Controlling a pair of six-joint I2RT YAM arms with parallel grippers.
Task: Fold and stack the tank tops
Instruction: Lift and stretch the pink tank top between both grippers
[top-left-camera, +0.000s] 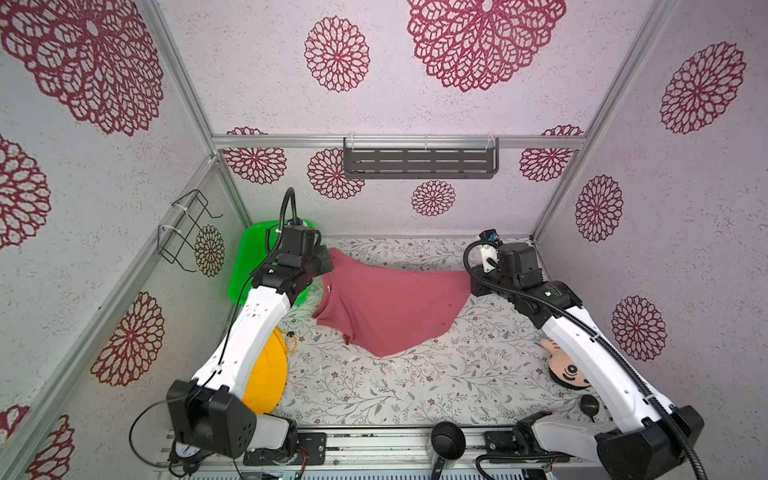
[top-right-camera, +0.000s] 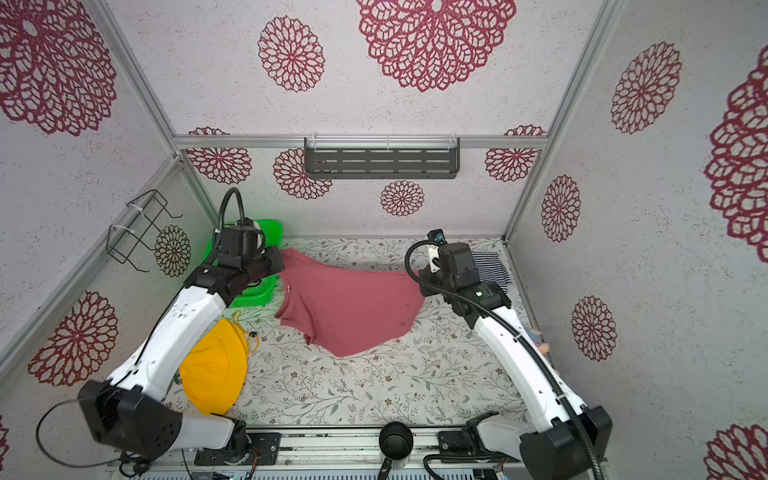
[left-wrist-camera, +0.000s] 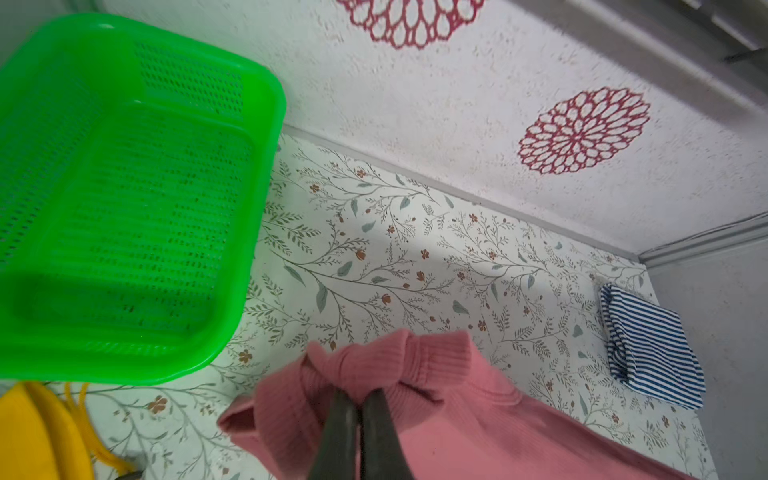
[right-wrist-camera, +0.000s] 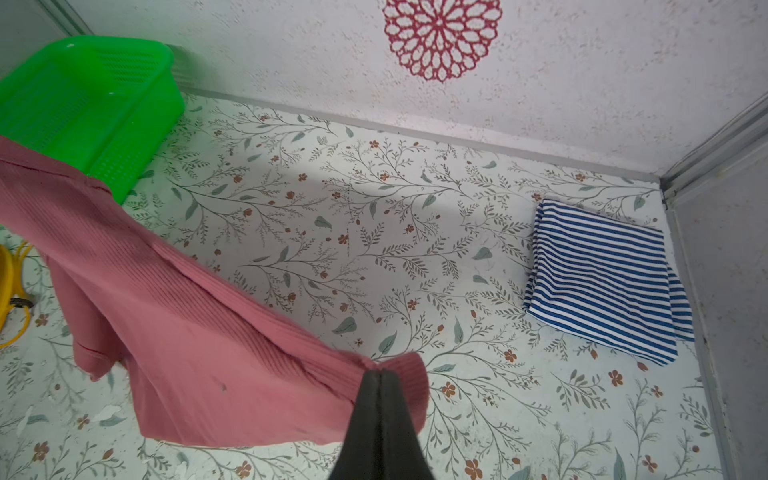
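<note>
Bright, even, diffuse light fills both top views and leaves the pale textured walls (top-left-camera: 415, 104) matte. The ribbed dusty rose-red tank top (top-left-camera: 386, 307) throws only a faint, soft-edged shadow on the floral-printed table surface (top-left-camera: 374, 395). The translucent green plastic mesh basket (left-wrist-camera: 124, 199) is oversaturated, almost glowing, and tints the wall beside it green. Wide-angle bending leans the aluminium frame posts (top-left-camera: 178, 79) outward toward the top views' edges. The left wrist view is smeared, basket and red flower prints (left-wrist-camera: 582, 131) alike; the right wrist view is crisper, the folded navy-and-white striped tank top (right-wrist-camera: 602, 278) sharp. The left gripper (left-wrist-camera: 359, 395) and right gripper (right-wrist-camera: 379, 374), close to their lenses, look dark and soft.
</note>
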